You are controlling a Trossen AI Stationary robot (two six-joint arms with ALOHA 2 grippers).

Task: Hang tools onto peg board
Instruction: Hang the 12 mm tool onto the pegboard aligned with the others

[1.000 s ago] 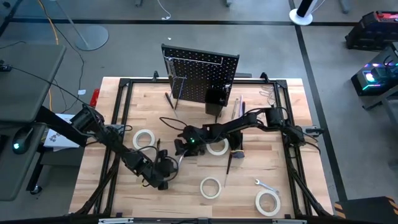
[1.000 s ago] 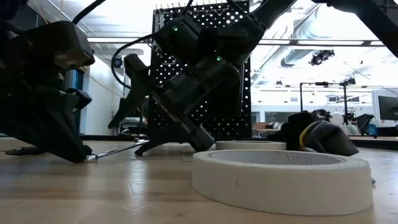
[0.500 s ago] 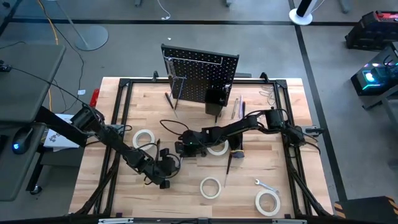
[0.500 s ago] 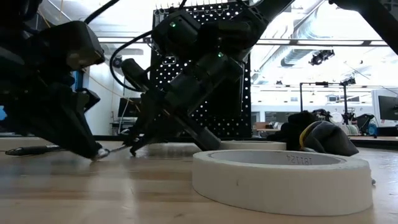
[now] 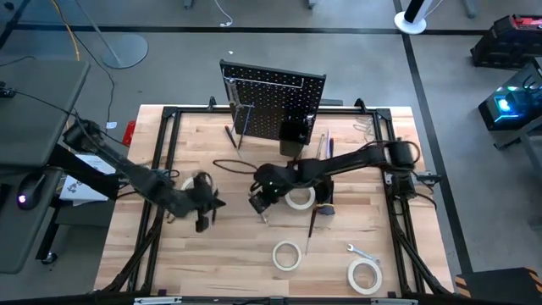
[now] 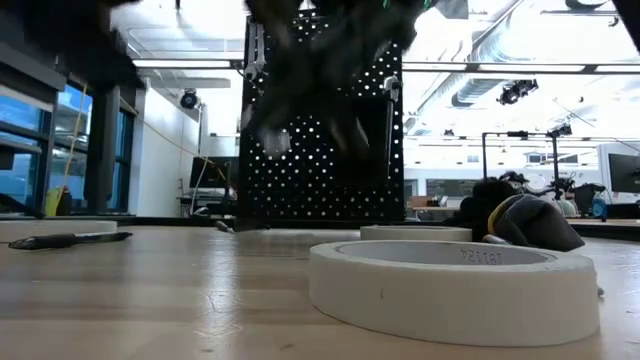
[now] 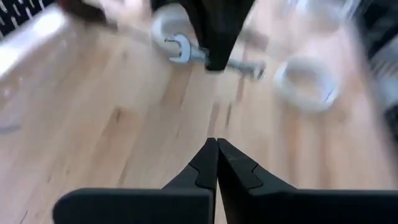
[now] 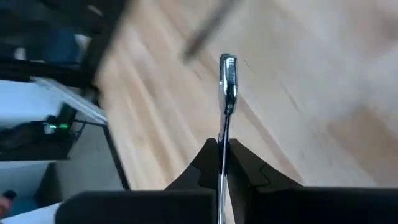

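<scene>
The left gripper (image 5: 201,222) hangs over the left part of the wooden surface (image 5: 229,254), its two fingers (image 7: 200,168) pressed together with nothing between them. A roll of white tape (image 5: 196,185) lies just beside that arm, partly hidden under it. In the low view a black pen (image 6: 62,240) lies flat at the far left of the surface.

Toward the middle, the right gripper (image 5: 262,206) is reached across from the right side and is clenched on a small silver wrench (image 8: 227,93). The right wrist view shows the wrench standing edge-on between the fingers, its ring end sticking out above the wood. The left wrist view shows the same wrench (image 7: 186,53) crosswise in the other arm's gripper, clear of the surface.

Behind it, the black peg board (image 5: 275,106) stands upright at the back edge, with a small black bin (image 5: 293,131) on its front.

Another tape roll (image 5: 295,198) lies just right of the right gripper, and a black glove bundle (image 6: 520,220) sits near it. Toward the front lie a third roll (image 5: 286,255), a second wrench (image 5: 362,252) and a fourth roll (image 5: 366,275).
</scene>
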